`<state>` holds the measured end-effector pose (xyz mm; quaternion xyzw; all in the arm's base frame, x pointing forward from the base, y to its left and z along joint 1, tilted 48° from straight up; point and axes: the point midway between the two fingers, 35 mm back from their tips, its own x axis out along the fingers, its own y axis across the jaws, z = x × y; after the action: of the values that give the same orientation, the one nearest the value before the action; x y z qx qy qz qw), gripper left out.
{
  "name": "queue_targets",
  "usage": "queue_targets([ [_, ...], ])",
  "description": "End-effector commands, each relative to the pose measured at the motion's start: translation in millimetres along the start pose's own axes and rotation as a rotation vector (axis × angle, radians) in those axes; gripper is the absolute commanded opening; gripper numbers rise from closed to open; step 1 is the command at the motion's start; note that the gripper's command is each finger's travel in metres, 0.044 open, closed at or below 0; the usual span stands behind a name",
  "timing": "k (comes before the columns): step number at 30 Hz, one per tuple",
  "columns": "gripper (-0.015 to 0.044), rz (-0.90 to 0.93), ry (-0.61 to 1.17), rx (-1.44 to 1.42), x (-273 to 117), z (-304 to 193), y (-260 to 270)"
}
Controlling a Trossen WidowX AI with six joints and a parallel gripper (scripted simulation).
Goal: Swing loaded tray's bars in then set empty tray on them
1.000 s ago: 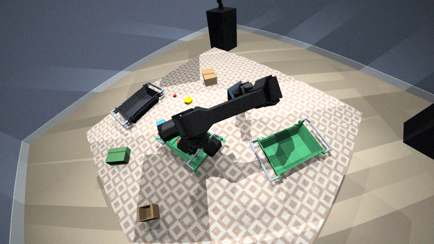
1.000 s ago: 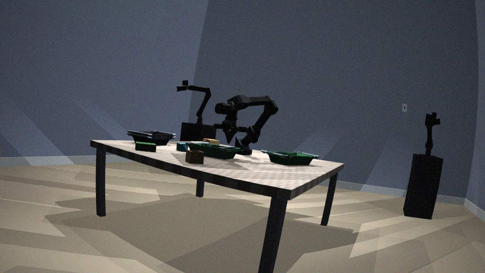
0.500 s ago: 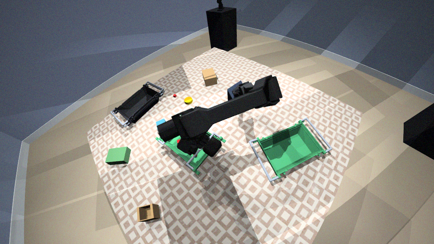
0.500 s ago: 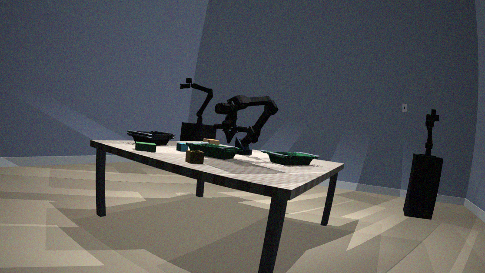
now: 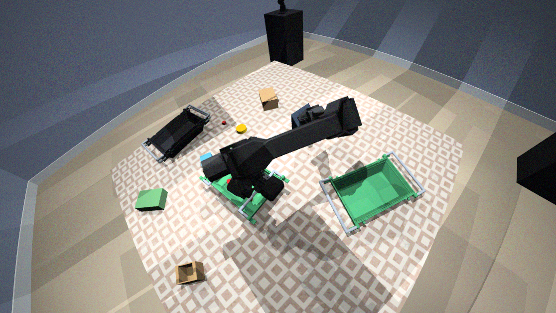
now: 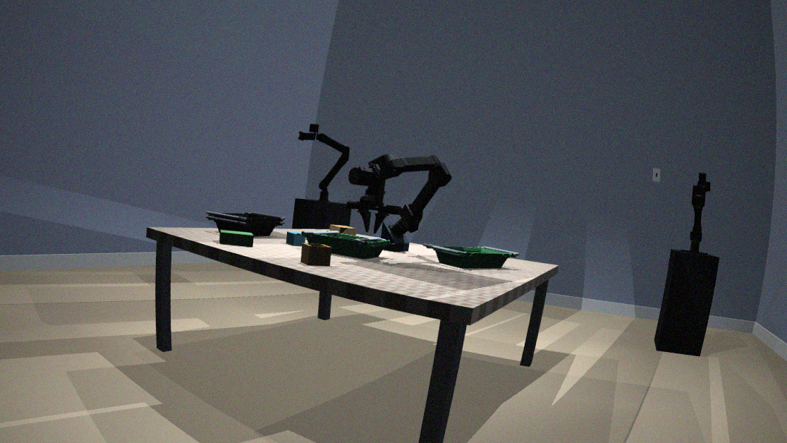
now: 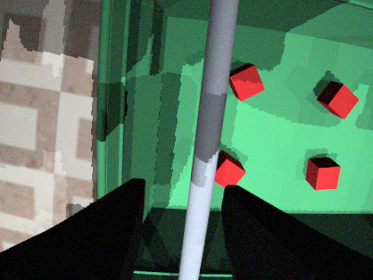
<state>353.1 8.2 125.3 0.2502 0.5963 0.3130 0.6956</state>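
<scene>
The loaded green tray (image 5: 253, 210) (image 6: 352, 246) (image 7: 109, 67) holds several red blocks (image 7: 323, 174). One grey bar (image 5: 247, 204) (image 6: 368, 238) (image 7: 202, 178) lies swung in across its top, inside the end rim. The other bar (image 5: 206, 181) (image 6: 321, 233) also appears swung in; the arm mostly hides it in the top view. My gripper (image 6: 371, 230) (image 7: 185, 194) is open and points down above the loaded tray, its fingertips either side of the near bar in the wrist view. The empty green tray (image 5: 373, 194) (image 6: 472, 257) stands upright to the right, both bars swung out.
A black tray (image 5: 177, 134) (image 6: 247, 223) stands at the far left. A green box (image 5: 149, 199), an open brown box (image 5: 189, 273), a tan box (image 5: 268, 98), a yellow disc (image 5: 240, 128), a tiny red piece (image 5: 223, 122) and a blue block (image 5: 206, 156) lie around.
</scene>
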Motion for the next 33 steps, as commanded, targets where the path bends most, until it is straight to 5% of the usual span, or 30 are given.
queue_targets([
  [1,0.0236,-0.002,-0.001,0.0,-10.9,0.6,-0.7],
  [4,0.0315,-0.003,0.0,0.0,-34.1,0.4,-0.9],
  [5,0.0341,0.005,0.016,0.001,-8.6,-1.2,3.3],
  [9,0.044,-0.037,0.022,0.03,-4.0,-6.8,31.6],
  [19,0.044,-0.174,-0.072,0.2,7.8,-64.6,151.6],
  [33,0.044,-0.114,-0.114,0.387,9.5,-174.4,229.9],
])
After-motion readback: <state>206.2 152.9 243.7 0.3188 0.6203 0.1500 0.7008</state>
